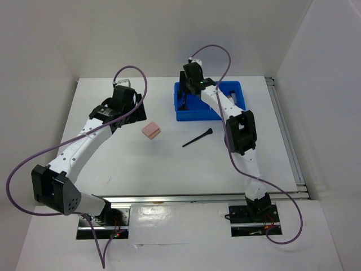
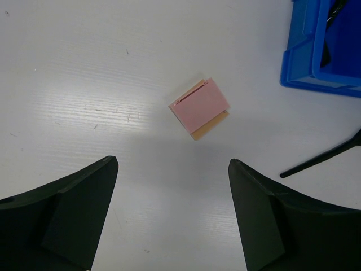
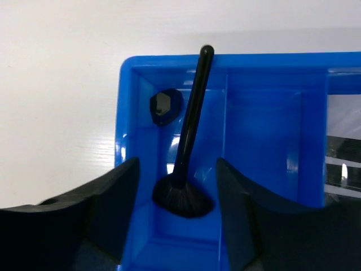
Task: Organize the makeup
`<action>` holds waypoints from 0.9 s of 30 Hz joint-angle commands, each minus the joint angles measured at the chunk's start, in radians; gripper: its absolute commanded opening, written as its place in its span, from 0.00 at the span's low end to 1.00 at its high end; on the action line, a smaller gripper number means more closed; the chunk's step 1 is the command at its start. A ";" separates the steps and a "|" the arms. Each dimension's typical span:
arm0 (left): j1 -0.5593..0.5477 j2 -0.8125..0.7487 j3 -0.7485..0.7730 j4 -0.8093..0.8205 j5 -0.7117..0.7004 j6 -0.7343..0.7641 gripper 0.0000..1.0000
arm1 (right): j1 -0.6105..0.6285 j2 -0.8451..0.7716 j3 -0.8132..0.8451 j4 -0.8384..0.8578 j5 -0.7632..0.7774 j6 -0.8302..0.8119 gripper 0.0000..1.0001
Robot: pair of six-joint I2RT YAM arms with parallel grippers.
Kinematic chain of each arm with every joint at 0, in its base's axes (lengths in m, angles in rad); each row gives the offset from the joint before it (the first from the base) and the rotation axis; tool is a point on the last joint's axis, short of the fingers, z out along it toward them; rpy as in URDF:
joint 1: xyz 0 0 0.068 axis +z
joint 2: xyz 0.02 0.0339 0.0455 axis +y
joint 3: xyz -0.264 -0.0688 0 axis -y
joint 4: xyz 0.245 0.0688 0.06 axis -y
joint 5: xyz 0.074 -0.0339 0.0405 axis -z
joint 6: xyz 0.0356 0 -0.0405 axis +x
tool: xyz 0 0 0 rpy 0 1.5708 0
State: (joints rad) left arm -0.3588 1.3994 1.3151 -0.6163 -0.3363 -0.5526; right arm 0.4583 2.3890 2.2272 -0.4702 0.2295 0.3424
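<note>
White table (image 1: 113, 169), pink square sponge (image 1: 151, 131) lying flat, thin black brush (image 1: 197, 138) at the sponge's 3 o'clock, blue divided bin (image 1: 193, 116) at its 1 o'clock, all apart.

Left and right, as mounted. My left arm (image 1: 84, 134) rises from its base, then runs forward and inward, wrist pitched down. My left gripper (image 2: 172, 164) faces the table from above, its fingers (image 2: 73, 217) spread wide and holding nothing. My right arm (image 1: 243, 131) reaches farther toward the far side, elbow raised. My right gripper (image 3: 177, 164) points slantwise down, jaws parted, both fingers (image 3: 84, 220) dark and broad.
</note>
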 commanded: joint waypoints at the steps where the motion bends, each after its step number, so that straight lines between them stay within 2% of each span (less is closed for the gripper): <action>1: 0.000 -0.014 0.039 0.006 -0.006 0.013 0.93 | 0.005 -0.221 -0.085 0.082 0.045 -0.014 0.61; 3: 0.000 -0.023 0.039 0.006 0.003 0.013 0.93 | 0.014 -0.269 -0.133 0.096 0.054 -0.014 0.50; 4: 0.000 -0.023 0.030 0.006 0.003 0.013 0.93 | 0.014 -0.290 -0.177 0.107 0.054 -0.014 0.40; 8: 0.000 -0.033 0.030 0.015 0.003 0.013 0.93 | 0.014 -0.343 -0.231 0.117 0.064 -0.025 0.18; 10: 0.000 -0.033 0.030 0.015 0.003 0.013 0.93 | 0.014 -0.312 -0.198 0.101 0.064 -0.025 0.12; 15: 0.000 -0.033 0.030 0.015 0.013 0.013 0.93 | 0.014 -0.150 -0.012 0.019 0.044 -0.034 0.14; 16: 0.000 -0.033 0.030 0.015 0.013 0.013 0.93 | 0.014 -0.125 0.015 0.010 0.044 -0.034 0.28; 17: 0.000 -0.033 0.030 0.015 0.013 0.013 0.93 | 0.003 -0.101 0.044 0.010 0.033 -0.034 0.35; 19: 0.000 -0.033 0.030 0.015 0.013 0.013 0.93 | 0.003 -0.029 0.124 -0.013 0.024 -0.034 0.45; 27: 0.000 0.001 0.039 0.006 0.003 0.013 0.93 | -0.030 0.087 0.183 0.035 -0.029 -0.014 0.48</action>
State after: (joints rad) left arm -0.3588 1.3975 1.3155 -0.6167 -0.3317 -0.5522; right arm 0.4458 2.4664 2.3344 -0.4473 0.2226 0.3210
